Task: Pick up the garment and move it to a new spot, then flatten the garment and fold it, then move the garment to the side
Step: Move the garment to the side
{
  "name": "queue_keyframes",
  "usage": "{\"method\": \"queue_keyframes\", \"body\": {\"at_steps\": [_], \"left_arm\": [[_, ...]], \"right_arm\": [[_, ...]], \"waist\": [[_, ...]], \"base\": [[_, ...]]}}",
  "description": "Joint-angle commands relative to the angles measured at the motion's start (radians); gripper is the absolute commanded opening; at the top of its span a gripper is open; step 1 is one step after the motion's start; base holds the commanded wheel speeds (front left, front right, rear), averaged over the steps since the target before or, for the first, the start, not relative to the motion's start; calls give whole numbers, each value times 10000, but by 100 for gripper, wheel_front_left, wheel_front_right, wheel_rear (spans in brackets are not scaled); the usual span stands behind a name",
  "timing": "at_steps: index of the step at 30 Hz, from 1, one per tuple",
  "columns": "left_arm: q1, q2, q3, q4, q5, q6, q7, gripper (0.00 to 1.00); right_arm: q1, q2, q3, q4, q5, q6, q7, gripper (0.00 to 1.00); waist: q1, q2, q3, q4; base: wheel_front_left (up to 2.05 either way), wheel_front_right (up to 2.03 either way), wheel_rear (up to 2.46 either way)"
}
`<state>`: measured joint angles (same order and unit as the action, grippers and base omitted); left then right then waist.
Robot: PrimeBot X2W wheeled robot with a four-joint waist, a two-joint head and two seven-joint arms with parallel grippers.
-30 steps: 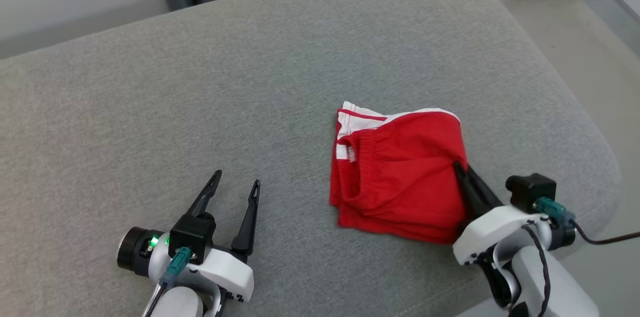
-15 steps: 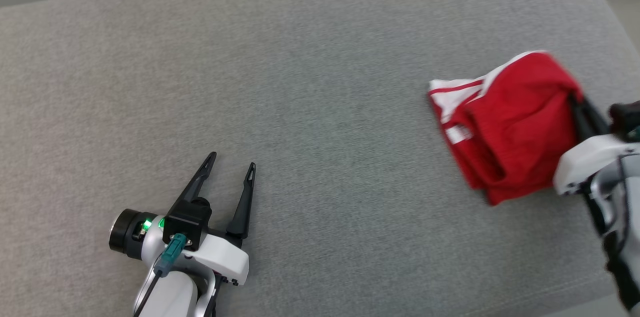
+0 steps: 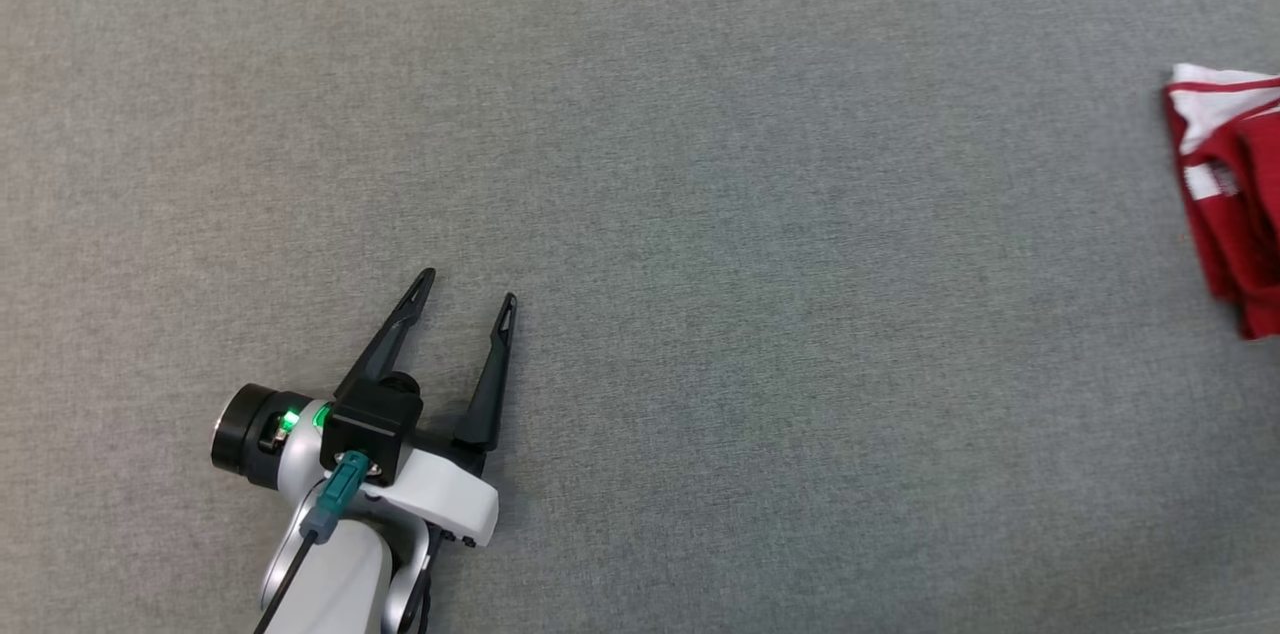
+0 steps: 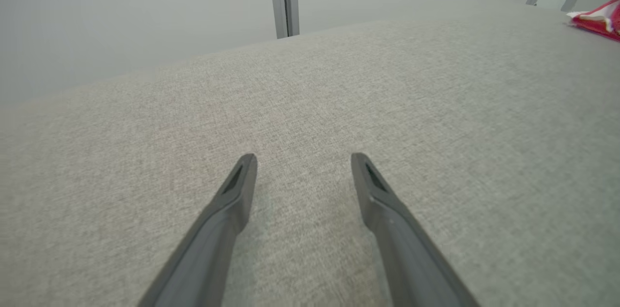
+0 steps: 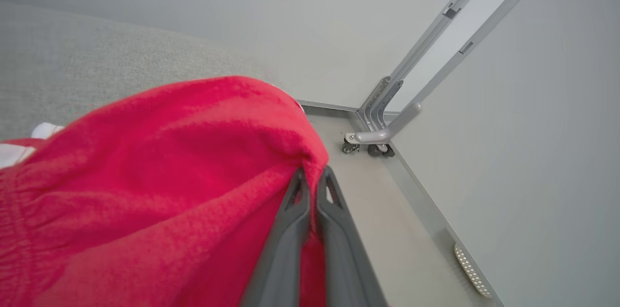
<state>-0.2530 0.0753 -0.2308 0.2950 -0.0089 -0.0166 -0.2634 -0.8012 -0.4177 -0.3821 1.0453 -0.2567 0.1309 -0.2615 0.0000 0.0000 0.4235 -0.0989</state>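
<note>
One garment point(image 3: 1235, 204) is being pinched by the right gripper point(image 5: 312, 178) - white-banded end pointing left, visible edge running near-to-far - while the left gripper point(image 3: 469, 286) is gaping empty.

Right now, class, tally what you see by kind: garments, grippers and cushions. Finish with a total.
Garments: 1, the red garment
Grippers: 2, the left gripper and the right gripper
Cushions: 1, the grey cushion
Total: 4

Garment point(image 3: 1238, 234) red, white trim with red stripe; cushion point(image 3: 700, 164) heathered grey.
</note>
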Motion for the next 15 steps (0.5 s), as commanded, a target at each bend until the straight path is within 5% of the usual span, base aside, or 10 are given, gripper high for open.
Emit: {"method": "queue_keyframes", "body": {"at_steps": [1,8,15], "left_arm": [[-161,58,29,-43,44,25,-18,100],[-11,12,75,-18,-108,112,-18,100],[227,-66,202,50,-263,267,-18,100]], "right_arm": [[-132,-176,-492,42,-383,-3,26,100],[-302,420,-1947,-774,-1593,-3,-48,100],[268,1725,-489,-2645,-599,-3,-48,100]], "waist": [[0,0,63,102],[0,0,-223,168],[0,0,-851,113]], "base": [[0,0,0],[0,0,0],[0,0,0]]}}
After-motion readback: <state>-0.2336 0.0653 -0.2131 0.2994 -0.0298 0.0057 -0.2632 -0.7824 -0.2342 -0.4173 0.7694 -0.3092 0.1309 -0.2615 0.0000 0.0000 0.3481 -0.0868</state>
